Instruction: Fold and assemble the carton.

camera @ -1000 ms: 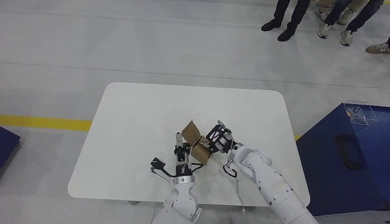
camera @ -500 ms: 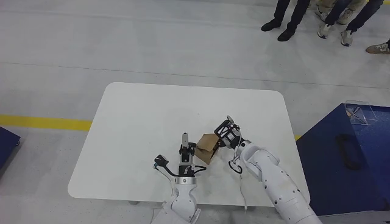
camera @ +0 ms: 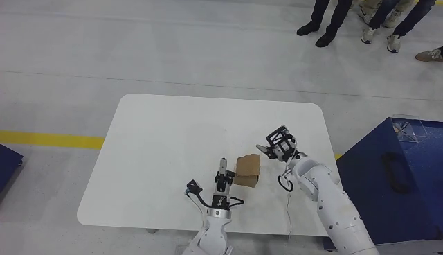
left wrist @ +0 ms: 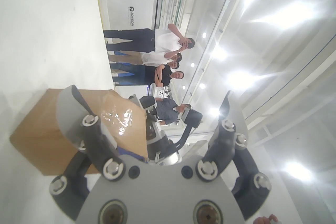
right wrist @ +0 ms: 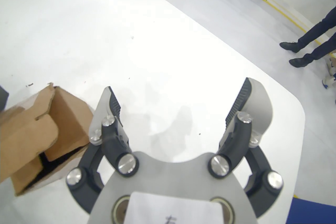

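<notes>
The white surface is occupying the middle of the top view, and all items are sitting in its lower right part.

1. Left gripper: it is standing low in the frame, slightly right of centre, just beside the left side of the carton. In the left wrist view the left gripper is holding its fingers spread wide and is gripping nothing. One finger is lying across the brown face of the carton. Contact cannot be confirmed.

2. Carton: it is resting on the surface between the two grippers, lower right of the frame's centre, and is showing as a closed brown block from above. In the right wrist view the carton is turning one end toward the camera. The flaps there are lying partly folded in, leaving a dark gap.

3. Right gripper: it is hovering right of and above the carton in the frame, apart from it. In the right wrist view the right gripper is holding its fingers spread over the bare surface, with nothing between them.
</notes>
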Controlling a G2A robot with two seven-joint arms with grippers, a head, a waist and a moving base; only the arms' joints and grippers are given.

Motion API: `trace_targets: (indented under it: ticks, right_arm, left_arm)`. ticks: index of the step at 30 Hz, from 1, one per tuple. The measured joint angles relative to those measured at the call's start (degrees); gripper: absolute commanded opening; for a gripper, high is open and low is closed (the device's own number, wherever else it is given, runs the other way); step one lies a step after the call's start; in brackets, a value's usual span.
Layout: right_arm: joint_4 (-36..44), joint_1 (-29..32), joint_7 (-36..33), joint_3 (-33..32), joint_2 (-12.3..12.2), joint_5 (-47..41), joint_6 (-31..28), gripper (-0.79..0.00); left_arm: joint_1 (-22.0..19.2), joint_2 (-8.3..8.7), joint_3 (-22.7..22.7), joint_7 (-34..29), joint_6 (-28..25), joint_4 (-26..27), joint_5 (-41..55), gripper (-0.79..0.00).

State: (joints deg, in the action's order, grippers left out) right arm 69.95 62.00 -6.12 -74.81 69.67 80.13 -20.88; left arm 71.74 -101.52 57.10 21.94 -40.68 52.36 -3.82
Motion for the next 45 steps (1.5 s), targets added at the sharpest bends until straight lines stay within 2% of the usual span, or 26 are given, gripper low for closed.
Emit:
trace_targets:
  ticks: [3, 9, 16, 17, 20, 21, 24, 26, 29, 35, 36, 37, 39, 42, 45]
  right_arm:
    - [0.35, -0.14, -2.30, -1.52, 0.00, -6.60, -1.51, 0.000]
    - [0.34, -0.15, -2.13, -1.40, 0.00, -5.39, -1.37, 0.000]
    - [1.01, 0.39, -2.72, -1.52, -0.07, -4.66, -0.25, 0.000]
    - [1.64, 0.79, -3.20, -1.71, -0.14, -4.67, -0.05, 0.000]
    - [4.15, 2.05, -5.97, -3.63, -0.74, -5.25, -1.95, 0.000]
    - [5.12, 2.37, -7.78, -4.43, -1.05, -5.51, -3.96, 0.000]
    - [6.23, 2.78, -13.41, -6.31, -1.69, -8.28, -9.81, 0.000]
    - [5.44, 2.22, -17.57, -7.35, -1.90, -13.73, -13.99, 0.000]
    - [4.77, 1.02, -23.13, -8.28, -2.15, -20.36, -16.70, 0.000]
    - [5.25, 1.37, -23.08, -8.02, -2.14, -20.62, -16.13, 0.000]
    - [6.04, 1.95, -22.43, -7.77, -2.14, -20.07, -15.43, 0.000]
    - [6.77, 2.43, -21.86, -7.57, -2.15, -19.29, -14.62, 0.000]
    - [8.12, 3.39, -21.23, -6.91, -2.16, -17.75, -12.93, 0.000]
    - [9.64, 4.01, -20.96, -6.06, -2.16, -15.80, -10.39, 0.000]
    - [10.59, 4.38, -20.45, -4.99, -2.10, -13.45, -7.81, 0.000]
  left_arm:
    - [1.02, 0.80, -1.38, -2.72, -0.34, 1.17, 0.64, 0.000]
    - [4.01, 2.78, -2.48, -6.59, -1.61, 7.50, 4.05, 0.000]
    - [4.11, 2.89, -2.28, -6.64, -1.53, 7.61, 3.96, 0.000]
    - [4.00, 3.01, -1.96, -6.64, -0.69, 7.72, 3.32, 0.000]
    - [3.73, 3.72, -0.85, -9.00, 7.67, 9.32, -0.84, 0.000]
    - [3.64, 4.13, -0.40, -10.92, 12.18, 10.23, -3.11, 0.000]
    - [3.89, 5.33, 0.83, -14.60, 21.49, 12.05, -10.64, 0.000]
    - [4.13, 5.85, 1.24, -16.93, 24.91, 12.26, -14.57, 0.000]
    - [4.23, 6.12, 1.76, -20.39, 25.67, 12.77, -13.23, 0.000]
    - [4.56, 6.09, 1.84, -21.25, 25.12, 13.25, -11.54, 0.000]
    - [4.59, 6.11, 2.15, -22.26, 25.40, 13.44, -9.82, -0.022]
    - [4.25, 6.15, 2.41, -22.36, 25.97, 13.44, -8.99, -0.277]
    - [3.42, 6.09, 2.35, -21.74, 26.99, 12.98, -9.42, -0.262]
    - [2.53, 5.91, 1.80, -20.89, 27.50, 11.78, -9.90, -0.283]
    - [1.77, 5.71, 1.15, -20.51, 27.62, 10.57, -9.88, -0.246]
